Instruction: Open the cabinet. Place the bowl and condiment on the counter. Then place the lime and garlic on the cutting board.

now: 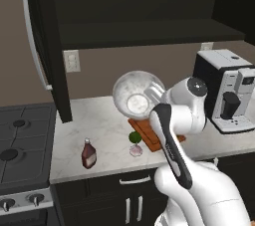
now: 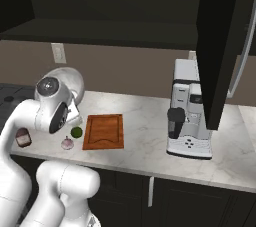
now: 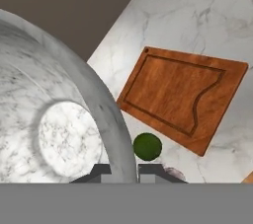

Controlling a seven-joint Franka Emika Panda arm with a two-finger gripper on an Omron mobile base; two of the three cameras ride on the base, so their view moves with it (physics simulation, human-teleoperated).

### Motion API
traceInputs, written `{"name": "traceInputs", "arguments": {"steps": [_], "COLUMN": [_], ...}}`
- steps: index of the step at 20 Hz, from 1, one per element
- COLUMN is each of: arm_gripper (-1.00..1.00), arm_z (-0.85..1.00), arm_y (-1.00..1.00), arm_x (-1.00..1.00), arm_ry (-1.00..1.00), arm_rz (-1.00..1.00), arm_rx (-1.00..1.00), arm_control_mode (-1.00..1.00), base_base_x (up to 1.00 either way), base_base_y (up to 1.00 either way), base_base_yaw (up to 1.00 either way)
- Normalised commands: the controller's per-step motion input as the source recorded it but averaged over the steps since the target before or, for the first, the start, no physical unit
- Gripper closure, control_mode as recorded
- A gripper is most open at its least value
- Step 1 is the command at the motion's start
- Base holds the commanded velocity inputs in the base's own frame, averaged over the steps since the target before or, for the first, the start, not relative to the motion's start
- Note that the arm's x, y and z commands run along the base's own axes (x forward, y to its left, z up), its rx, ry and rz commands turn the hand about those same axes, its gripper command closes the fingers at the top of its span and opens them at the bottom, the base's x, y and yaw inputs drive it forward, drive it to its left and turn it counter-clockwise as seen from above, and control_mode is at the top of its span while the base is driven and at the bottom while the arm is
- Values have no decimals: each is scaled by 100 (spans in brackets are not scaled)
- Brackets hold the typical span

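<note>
Pinching the rim of the wide round white grey-marbled bowl, the two-finger gripper has its jaws pressed together on the bowl wall, one tip each side. Bowl hangs tilted, mouth facing near-left in the left base view, lifted clear of the white grey-veined marble counter.

Nearest the counter's front edge: small dark-red condiment bottle w/ white cap, upright, to the left. Right of it, pale pinkish garlic bulb, w/ the small round green lime just behind, about touching. Both sit just left of the rectangular reddish-brown grooved cutting board, not on it yet.

Key relation: bowl is above the lime/garlic and the board's left end, so free counter lies to the left and farther back, btwn bottle and board. Judgement: set-down needs a shift left/far plus levelling the bowl, else it lands on the fruit.

Farther back, the large black wall cabinet is open, left door swung out, lower shelf looks bare.
</note>
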Motion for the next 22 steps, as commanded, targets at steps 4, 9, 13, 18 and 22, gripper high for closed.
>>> {"name": "traceInputs", "arguments": {"steps": [4,9,13,18,22], "arm_gripper": [100,100,100,100,100], "arm_z": [0,0,-13,-21,-32], "arm_y": [30,17,3,2,29], "arm_x": [62,36,32,27,31], "arm_ry": [2,11,22,16,5], "arm_rz": [8,10,9,9,9], "arm_rx": [0,0,0,0,0], "arm_control_mode": [-100,-100,-100,-100,-100], "base_base_x": [0,0,0,0,0], "base_base_y": [0,0,0,0,0], "base_base_yaw": [0,0,0,0,0]}}
